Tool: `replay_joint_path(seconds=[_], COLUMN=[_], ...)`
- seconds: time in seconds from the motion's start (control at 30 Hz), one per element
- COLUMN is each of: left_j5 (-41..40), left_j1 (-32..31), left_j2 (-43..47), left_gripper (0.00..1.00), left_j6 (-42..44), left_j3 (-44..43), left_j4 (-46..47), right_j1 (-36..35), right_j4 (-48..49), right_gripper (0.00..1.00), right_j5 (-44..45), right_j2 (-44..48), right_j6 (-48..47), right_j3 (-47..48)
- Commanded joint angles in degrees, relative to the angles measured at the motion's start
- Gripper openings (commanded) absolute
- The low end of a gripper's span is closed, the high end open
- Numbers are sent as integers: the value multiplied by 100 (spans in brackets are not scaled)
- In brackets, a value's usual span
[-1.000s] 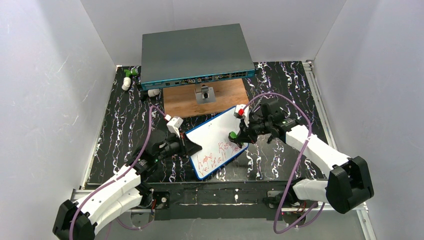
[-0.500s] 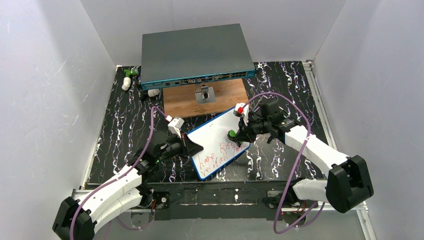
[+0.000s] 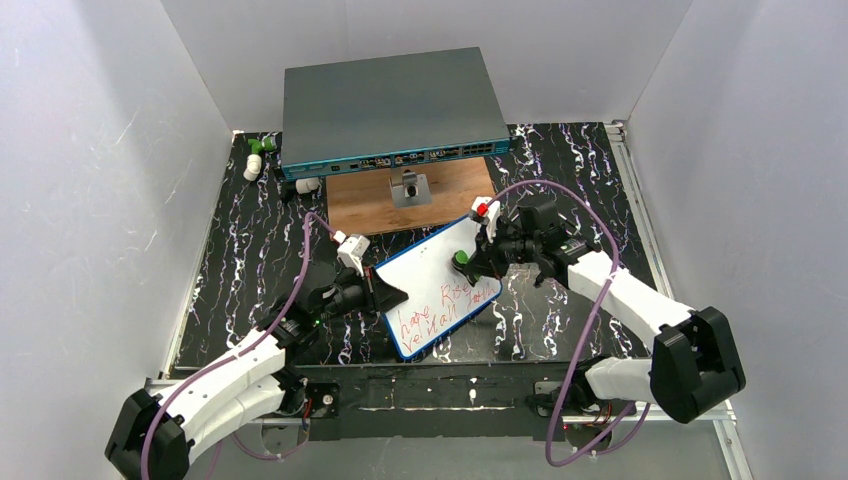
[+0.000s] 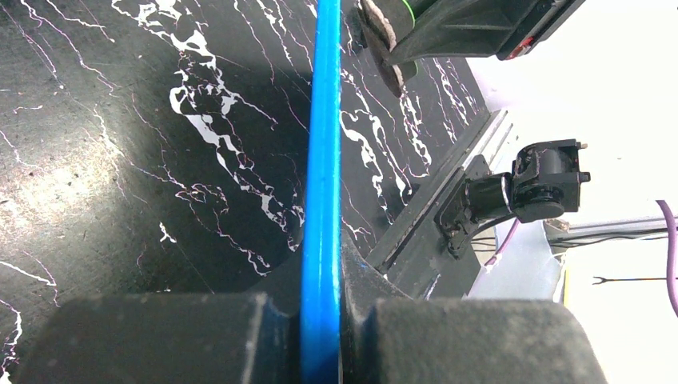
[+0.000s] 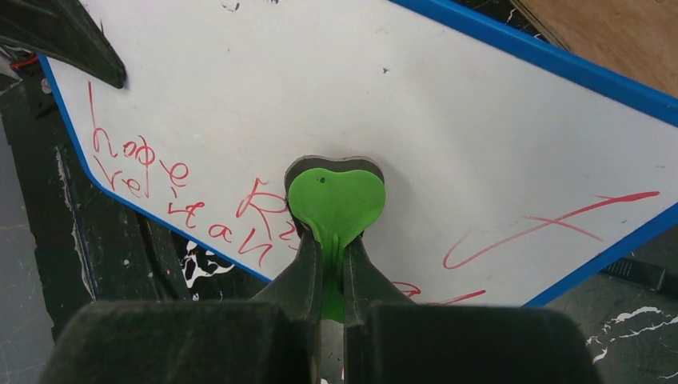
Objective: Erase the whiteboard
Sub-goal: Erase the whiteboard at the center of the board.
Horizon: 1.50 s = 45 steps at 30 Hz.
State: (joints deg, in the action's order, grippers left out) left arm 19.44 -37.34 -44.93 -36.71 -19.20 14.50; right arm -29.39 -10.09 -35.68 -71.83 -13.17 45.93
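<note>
Left gripper pinched tight on whiteboard thin blue frame, mid-table, black with white veins. Red scrawl, "hope" legible, rest unclear. Right gripper clamps green heart-shaped eraser against the board face. Beyond: brown wooden board, grey-teal switch box.

The whiteboard is held above the table, wooden board at its 12 o'clock, network switch behind that, eraser on it toward 1 o'clock.
</note>
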Motion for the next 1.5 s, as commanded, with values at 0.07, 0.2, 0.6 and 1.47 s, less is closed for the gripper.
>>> replay_joint_path(seconds=[0.07,0.2,0.6,1.47], left_j5=[-125,-130,-190,98], left_j1=[-45,-48,-56,-67], left_j2=[-158,-176,-144,-240], left_gripper=[0,0,0,0], left_j6=[150,141,100,195], left_j3=[60,22,58,168], left_j4=[-231,-229,-257,-154], right_j1=[-32,-32,-51,-416], right_j4=[478,593,706,1593], right_gripper=[1,1,1,1], right_j5=[208,478,871,3282], right_j2=[-256,-332,-761,-965], right_j6=[539,777,1230,1836], right_j3=[103,126,375,387])
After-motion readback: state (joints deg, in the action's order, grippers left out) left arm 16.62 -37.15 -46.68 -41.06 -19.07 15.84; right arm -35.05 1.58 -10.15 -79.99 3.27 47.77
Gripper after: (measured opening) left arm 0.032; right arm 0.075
